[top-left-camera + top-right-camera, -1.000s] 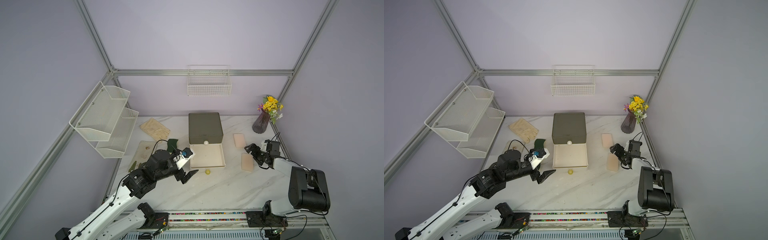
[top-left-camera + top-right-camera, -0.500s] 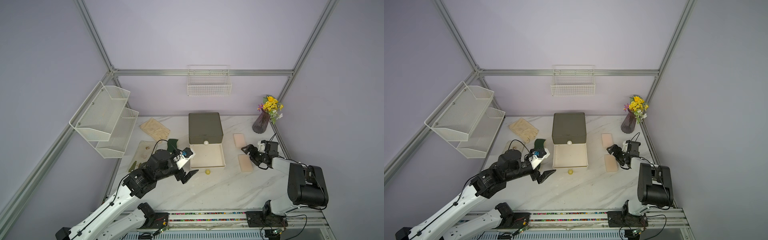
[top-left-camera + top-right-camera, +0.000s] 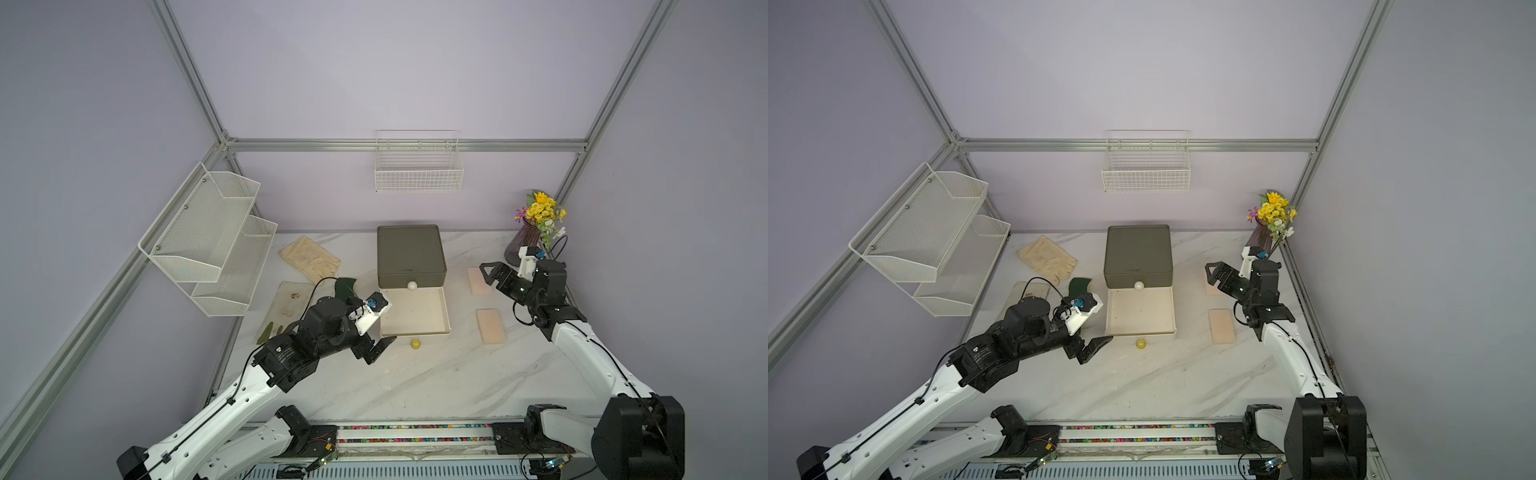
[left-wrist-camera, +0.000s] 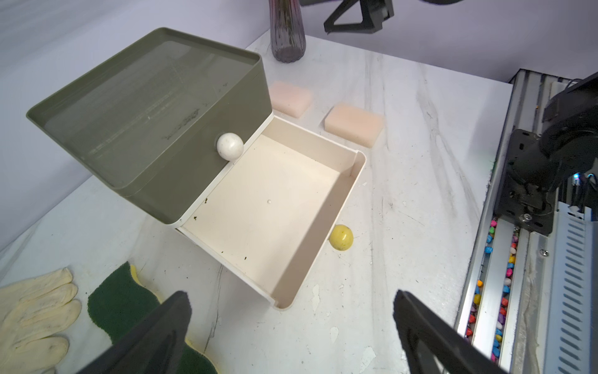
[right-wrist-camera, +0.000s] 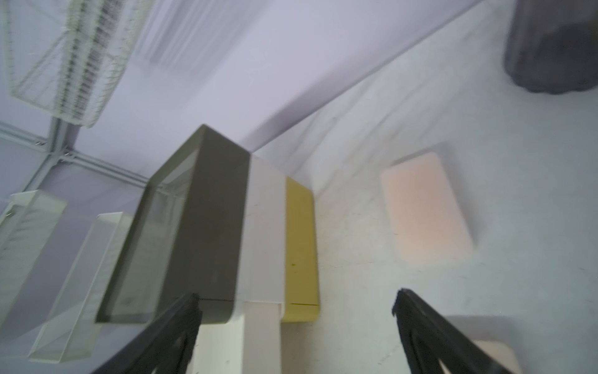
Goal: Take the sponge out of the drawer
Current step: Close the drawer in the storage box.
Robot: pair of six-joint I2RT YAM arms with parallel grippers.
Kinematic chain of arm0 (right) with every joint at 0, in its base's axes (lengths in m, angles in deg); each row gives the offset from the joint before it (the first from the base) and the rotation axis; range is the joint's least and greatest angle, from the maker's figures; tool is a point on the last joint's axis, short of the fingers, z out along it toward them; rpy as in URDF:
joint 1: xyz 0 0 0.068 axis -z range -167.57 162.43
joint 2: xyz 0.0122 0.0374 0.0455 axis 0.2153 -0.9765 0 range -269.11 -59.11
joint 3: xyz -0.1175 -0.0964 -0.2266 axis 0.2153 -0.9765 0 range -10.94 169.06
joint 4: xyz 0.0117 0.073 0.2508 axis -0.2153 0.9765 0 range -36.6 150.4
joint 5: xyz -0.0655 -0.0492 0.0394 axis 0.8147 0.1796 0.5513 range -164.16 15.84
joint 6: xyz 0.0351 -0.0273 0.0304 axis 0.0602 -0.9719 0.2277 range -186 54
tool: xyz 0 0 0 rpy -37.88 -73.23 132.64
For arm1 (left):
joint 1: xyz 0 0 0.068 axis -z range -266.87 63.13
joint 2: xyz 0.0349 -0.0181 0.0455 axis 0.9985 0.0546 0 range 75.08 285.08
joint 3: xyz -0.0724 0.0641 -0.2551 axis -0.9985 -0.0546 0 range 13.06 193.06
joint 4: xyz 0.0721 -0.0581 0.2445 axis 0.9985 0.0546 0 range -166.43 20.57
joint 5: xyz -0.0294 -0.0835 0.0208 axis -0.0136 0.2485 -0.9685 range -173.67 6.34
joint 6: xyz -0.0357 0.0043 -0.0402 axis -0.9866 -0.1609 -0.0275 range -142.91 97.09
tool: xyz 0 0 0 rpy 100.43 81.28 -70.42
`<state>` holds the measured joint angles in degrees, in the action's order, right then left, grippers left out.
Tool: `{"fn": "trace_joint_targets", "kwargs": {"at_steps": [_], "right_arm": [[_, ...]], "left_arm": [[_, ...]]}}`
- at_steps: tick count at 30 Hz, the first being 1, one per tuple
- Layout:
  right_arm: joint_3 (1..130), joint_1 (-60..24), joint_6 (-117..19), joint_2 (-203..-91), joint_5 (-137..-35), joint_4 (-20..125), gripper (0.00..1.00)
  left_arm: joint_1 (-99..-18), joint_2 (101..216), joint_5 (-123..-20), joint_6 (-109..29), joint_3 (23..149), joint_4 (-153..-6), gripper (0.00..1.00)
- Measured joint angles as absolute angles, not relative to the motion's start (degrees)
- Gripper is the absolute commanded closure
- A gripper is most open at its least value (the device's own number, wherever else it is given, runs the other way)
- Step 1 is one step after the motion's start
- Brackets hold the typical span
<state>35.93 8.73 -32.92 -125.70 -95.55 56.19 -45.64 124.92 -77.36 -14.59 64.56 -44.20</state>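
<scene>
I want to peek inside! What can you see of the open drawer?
The drawer is a shallow, cream, plastic-looking tray with rounded corners, pulled far out of the olive box and lying level. Its back end is tucked in the box. Inside are only a few dark crumbs and a white speck. A yellow ball shows at its front wall, perhaps its knob.

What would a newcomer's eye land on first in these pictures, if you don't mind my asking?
Probably the olive drawer box at mid-table, its cream drawer pulled out and apparently empty. Right of it lie a far pink sponge and a near pink sponge on the marble tabletop, and a vase of yellow flowers brightens the back right corner.
</scene>
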Motion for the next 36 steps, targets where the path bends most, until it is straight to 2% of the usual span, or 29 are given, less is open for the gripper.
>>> {"fn": "trace_joint_targets", "kwargs": {"at_steps": [9, 15, 20, 23, 28, 32, 36], "right_arm": [[38.7, -11.3, -30.7, -119.3, -86.3, 68.9, 0.06], [43.9, -30.3, -22.3, -118.3, -74.5, 79.7, 0.08], [48.1, -50.6, -12.8, -124.3, -62.7, 84.8, 0.08], [50.9, -58.1, -8.0, -132.2, -58.8, 86.8, 0.11], [50.9, -63.0, -2.1, -138.2, -56.6, 90.7, 0.18], [47.0, -63.0, 1.8, -132.8, -55.4, 91.2, 0.24], [45.3, -62.9, 3.8, -129.5, -53.8, 91.3, 0.24]], "left_arm": [[-46.3, 124.8, -81.8, -16.1, 64.4, -44.5, 0.00], [-46.8, 124.1, -85.1, -16.3, 62.8, -45.1, 0.00], [-47.5, 122.1, -88.5, -16.5, 61.9, -45.9, 0.00], [-48.1, 121.6, -90.9, -17.0, 61.9, -46.1, 0.00], [-49.5, 121.6, -94.7, -18.0, 61.9, -46.2, 0.00], [-51.4, 121.6, -96.7, -19.2, 61.9, -46.3, 0.00], [-52.8, 121.4, -97.2, -19.6, 61.9, -46.7, 0.00]]}}
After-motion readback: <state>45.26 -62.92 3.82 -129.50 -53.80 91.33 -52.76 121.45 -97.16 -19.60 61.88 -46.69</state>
